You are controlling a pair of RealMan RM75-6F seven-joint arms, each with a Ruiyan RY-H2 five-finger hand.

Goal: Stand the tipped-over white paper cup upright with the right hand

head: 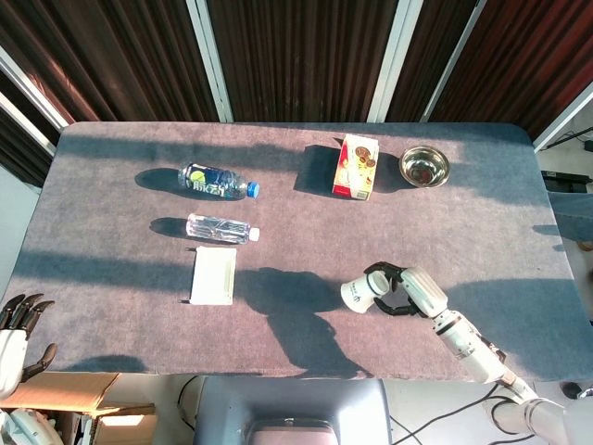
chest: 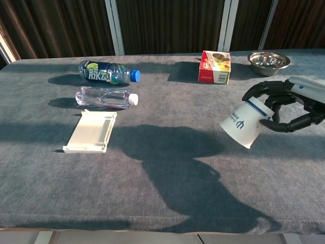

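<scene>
The white paper cup (head: pixel 357 293) (chest: pixel 242 125), with a blue logo and a blue band, is held tilted over the front right of the table. Its wide end points left and downward and its narrow end sits inside my right hand (head: pixel 410 289) (chest: pixel 284 104). That hand grips the cup, fingers curled over the top and thumb underneath. Whether the cup's lower edge touches the cloth I cannot tell. My left hand (head: pixel 16 326) hangs off the table's front left corner, fingers apart and holding nothing; the chest view does not show it.
Two plastic bottles lie on the left: a dark labelled one (head: pixel 218 182) (chest: pixel 108 72) and a clear one (head: pixel 220 228) (chest: pixel 105 96). A flat white tray (head: pixel 213 275) (chest: pixel 91 131) lies in front of them. A red-and-white carton (head: pixel 357 167) (chest: pixel 215 66) and steel bowl (head: pixel 424 167) (chest: pixel 268 61) stand far right.
</scene>
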